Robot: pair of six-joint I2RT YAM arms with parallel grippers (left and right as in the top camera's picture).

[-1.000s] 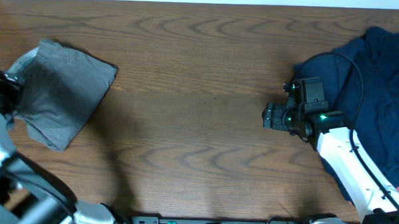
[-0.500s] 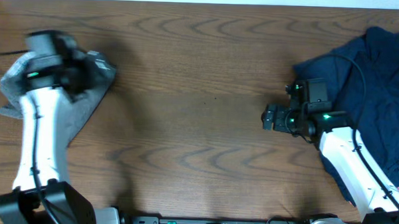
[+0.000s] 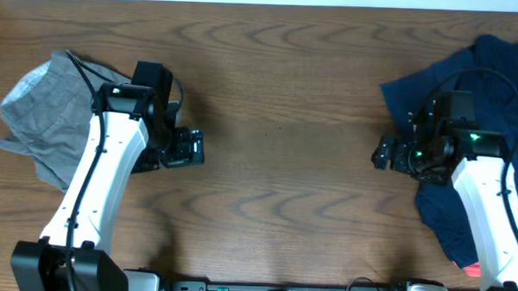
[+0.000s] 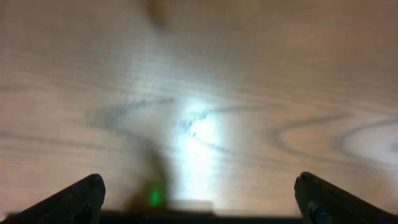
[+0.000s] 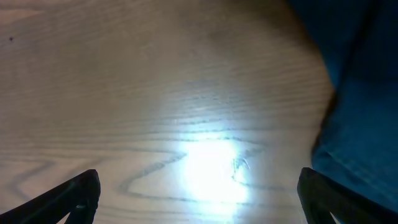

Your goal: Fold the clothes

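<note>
The grey shorts point(image 3: 57, 112) lie folded at the table's left edge in the overhead view. My left gripper point(image 3: 190, 148) is open and empty, over bare wood to the right of the shorts; its wrist view point(image 4: 199, 198) shows only wood between the fingertips. The navy blue garment point(image 3: 494, 93) lies crumpled at the right edge and shows at the right of the right wrist view point(image 5: 360, 93). My right gripper point(image 3: 383, 154) is open and empty, just left of the navy garment, over bare wood point(image 5: 199, 196).
The brown wooden table point(image 3: 277, 120) runs across the view. A small pink-red item point(image 3: 472, 270) shows at the lower right beside the navy garment.
My left arm has swung from the far left, over the shorts, to the right of them. My right gripper has drawn back to the right toward the navy garment.
</note>
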